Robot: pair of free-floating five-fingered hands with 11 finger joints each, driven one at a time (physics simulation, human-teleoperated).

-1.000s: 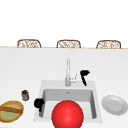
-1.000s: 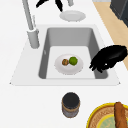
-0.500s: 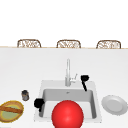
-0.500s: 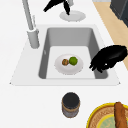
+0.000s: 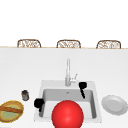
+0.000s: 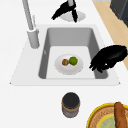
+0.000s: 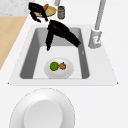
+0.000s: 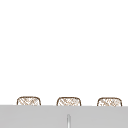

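Small plate in the basin (image 6: 68, 64): lies flat on the sink floor, near the middle, carrying a green round fruit (image 6: 73, 60) and a brownish one (image 6: 65, 62) that touch each other. Neither hand is on it.
Right hand (image 5: 82, 88): hangs over the right rear part of the basin, close by the faucet side; in the right side view (image 7: 61, 34) its fingers run long and straight, pointing down toward the sink floor, spread a little and gripping nothing. It is above the plate, well apart from it.
Left hand (image 5: 39, 103): hovers at the left rim of the sink; in the left side view (image 6: 108, 58) the fingers droop loosely, relaxed, with nothing in them.
How far along: as I judge it, the reach is only begun; the plate and its fruit sit untouched and nothing is lifted.
Sink (image 6: 30, 72): white surround, grey basin.
Faucet (image 5: 68, 72): stands upright behind the basin.
Dark jar (image 6: 71, 104): on the counter left of the sink.
Yellow bowl (image 5: 11, 111): at the far left, with a brown stick-like loaf across it.
White plate (image 5: 114, 104): on the counter right of the sink.
Red ball (image 5: 67, 114): large, in front of the basin in the front view.
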